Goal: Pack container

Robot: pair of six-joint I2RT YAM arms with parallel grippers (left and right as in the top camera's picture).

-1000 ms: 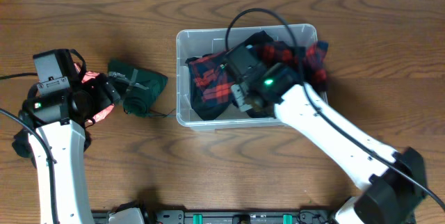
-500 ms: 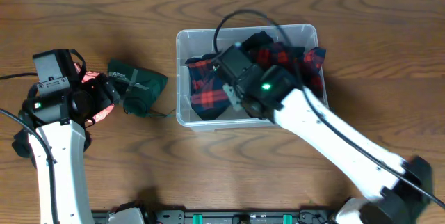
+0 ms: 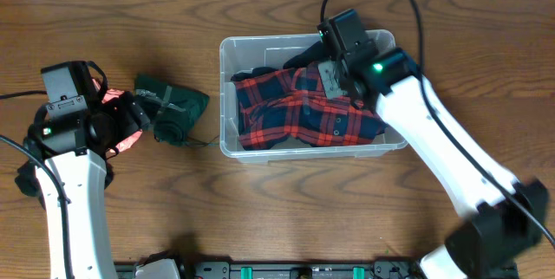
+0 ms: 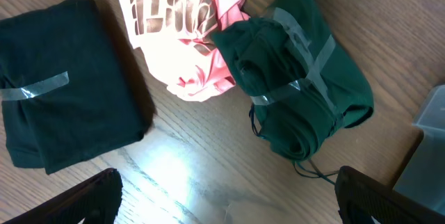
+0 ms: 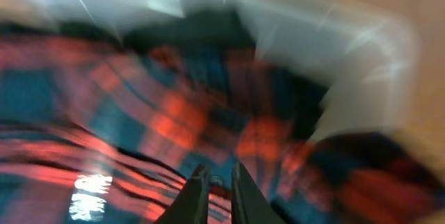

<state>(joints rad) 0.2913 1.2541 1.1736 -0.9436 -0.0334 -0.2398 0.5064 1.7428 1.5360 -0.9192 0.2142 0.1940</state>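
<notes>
The clear container [image 3: 227, 54] stands mid-table and holds a red and navy plaid shirt [image 3: 299, 110] spread across it, over something dark. My right gripper [image 3: 334, 75] is over the bin's back right part. In the blurred right wrist view its fingers [image 5: 219, 172] are almost together just above the plaid shirt [image 5: 139, 113], with the bin's clear wall [image 5: 375, 64] behind. My left gripper [image 4: 222, 196] is open over bare wood, next to a dark green taped bundle [image 4: 299, 99], which lies left of the bin [image 3: 173, 110].
A pink and white garment [image 4: 188, 36] lies crumpled beside the green bundle. A black folded bundle with tape [image 4: 62, 113] lies further left. The container's corner [image 4: 431, 120] shows at the right edge of the left wrist view.
My right gripper has moved from the bin's middle to its back right. The plaid shirt, bunched and hanging over the right rim before, now lies spread inside the bin. The left arm has not moved.
</notes>
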